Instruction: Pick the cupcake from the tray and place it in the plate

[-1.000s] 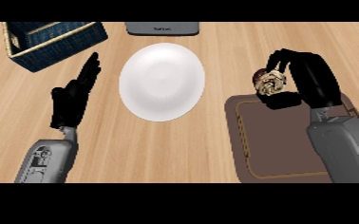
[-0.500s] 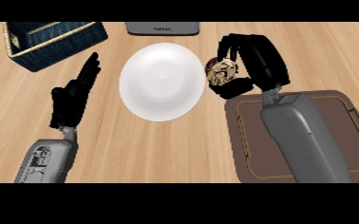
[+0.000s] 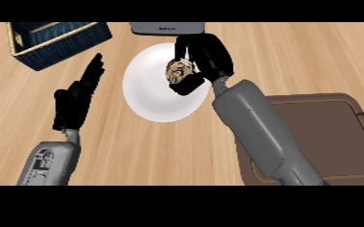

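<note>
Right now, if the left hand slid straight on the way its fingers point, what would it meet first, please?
Probably the blue basket: the open left hand points up and slightly right towards its near corner, with only bare counter between, though height is unclear.

Single view only: head camera, mounted above counter [image 3: 142, 149], looked steeply down at wooden top. Both forearms entered from lower edge; left hand [image 3: 74, 101] sat at view's left, right hand [image 3: 202, 60] near centre, so view was not mirrored. Framing was close: white plate [image 3: 153, 101] filled centre. Brown tray [image 3: 334, 125] was cut by right edge, blue basket [image 3: 57, 41] by upper left corner, grey appliance [image 3: 167, 27] by top. No second view, so no shared area.
</note>
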Action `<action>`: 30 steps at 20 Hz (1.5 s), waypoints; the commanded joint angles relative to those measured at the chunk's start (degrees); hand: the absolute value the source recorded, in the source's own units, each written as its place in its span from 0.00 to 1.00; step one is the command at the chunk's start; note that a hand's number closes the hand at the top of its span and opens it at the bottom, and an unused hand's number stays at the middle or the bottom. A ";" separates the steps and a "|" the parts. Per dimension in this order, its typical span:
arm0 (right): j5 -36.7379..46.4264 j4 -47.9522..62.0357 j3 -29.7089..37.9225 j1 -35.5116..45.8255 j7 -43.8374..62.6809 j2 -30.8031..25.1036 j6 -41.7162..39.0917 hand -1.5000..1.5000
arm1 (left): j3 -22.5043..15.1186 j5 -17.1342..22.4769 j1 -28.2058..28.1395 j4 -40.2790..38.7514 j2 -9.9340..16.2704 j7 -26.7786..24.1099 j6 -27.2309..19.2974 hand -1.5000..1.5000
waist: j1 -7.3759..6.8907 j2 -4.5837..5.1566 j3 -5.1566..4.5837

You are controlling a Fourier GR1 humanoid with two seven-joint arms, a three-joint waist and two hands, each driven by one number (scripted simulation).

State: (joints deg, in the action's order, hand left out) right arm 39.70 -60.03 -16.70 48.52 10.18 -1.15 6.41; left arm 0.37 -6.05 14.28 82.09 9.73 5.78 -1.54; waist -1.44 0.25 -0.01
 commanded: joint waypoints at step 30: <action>-40.48 24.47 0.66 5.82 -16.14 -0.33 22.62 0.00 | 1.15 -0.08 3.01 -1.26 0.66 1.40 1.54 0.50 | 0.35 0.01 0.07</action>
State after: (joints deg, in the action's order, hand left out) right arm 1.94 -35.40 -20.92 55.36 -2.36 -0.33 27.71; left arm 0.49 -6.69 17.63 79.70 9.10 5.46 -0.66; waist -3.08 0.76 0.06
